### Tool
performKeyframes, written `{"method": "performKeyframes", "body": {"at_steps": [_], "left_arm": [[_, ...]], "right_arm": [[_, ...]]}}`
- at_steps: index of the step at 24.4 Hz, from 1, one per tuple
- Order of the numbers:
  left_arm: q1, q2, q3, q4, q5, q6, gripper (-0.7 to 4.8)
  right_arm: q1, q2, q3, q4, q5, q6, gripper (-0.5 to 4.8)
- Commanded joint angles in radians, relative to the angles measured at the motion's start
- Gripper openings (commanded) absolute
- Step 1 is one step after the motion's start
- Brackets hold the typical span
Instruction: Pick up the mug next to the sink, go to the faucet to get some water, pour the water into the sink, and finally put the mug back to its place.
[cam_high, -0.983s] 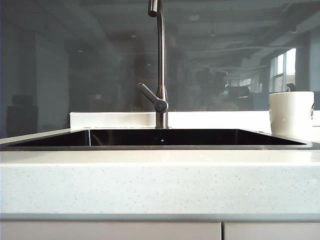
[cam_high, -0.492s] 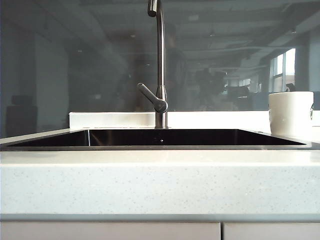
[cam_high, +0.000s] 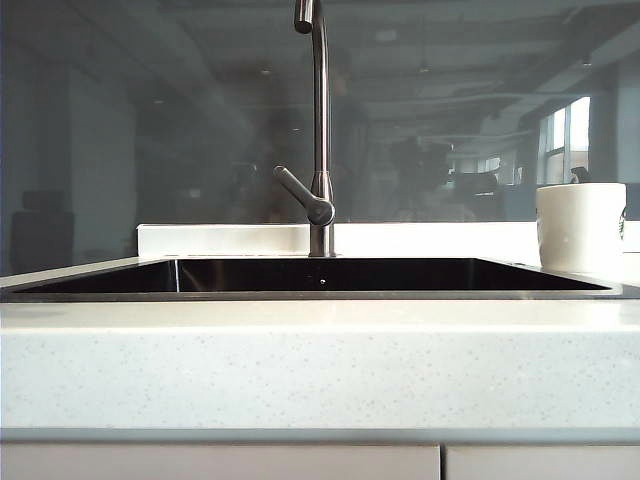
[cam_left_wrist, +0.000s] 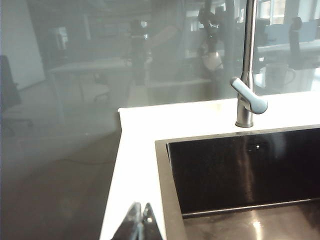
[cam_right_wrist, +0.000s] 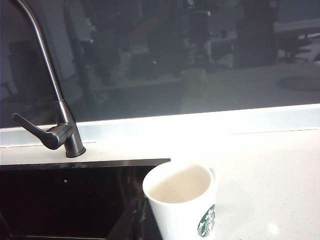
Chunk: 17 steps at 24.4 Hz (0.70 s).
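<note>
The white mug (cam_high: 582, 228) with a green logo stands upright on the speckled counter just right of the dark sink (cam_high: 320, 294). The steel gooseneck faucet (cam_high: 321, 130) rises behind the basin, its lever angled to the left. No arm shows in the exterior view. My right gripper (cam_right_wrist: 137, 220) is shut, a dark wedge over the sink's rim (cam_right_wrist: 85, 163) close beside the mug (cam_right_wrist: 182, 202), holding nothing. My left gripper (cam_left_wrist: 141, 222) is shut and empty above the white counter strip by the sink's other end (cam_left_wrist: 161, 180), far from the faucet (cam_left_wrist: 246, 75).
A dark reflective glass panel (cam_high: 150, 130) backs the counter above a low white ledge (cam_high: 220, 238). The counter's thick front edge (cam_high: 320, 370) fills the foreground, with cabinet doors (cam_high: 200, 465) below. More counter (cam_right_wrist: 270, 170) stretches beyond the mug.
</note>
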Motion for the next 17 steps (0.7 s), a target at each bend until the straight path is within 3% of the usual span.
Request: {"method": "performKeyframes", "body": {"at_steps": [1, 17], "left_arm": [[0.001, 0.0, -0.019, 0.023, -0.049, -0.088, -0.05], [0.0, 0.0, -0.072, 0.059, -0.066, -0.075, -0.05]], "right_arm": [[0.002, -0.001, 0.002, 0.017, 0.0, 0.004, -0.09], [0.002, -0.001, 0.002, 0.017, 0.0, 0.004, -0.09]]}}
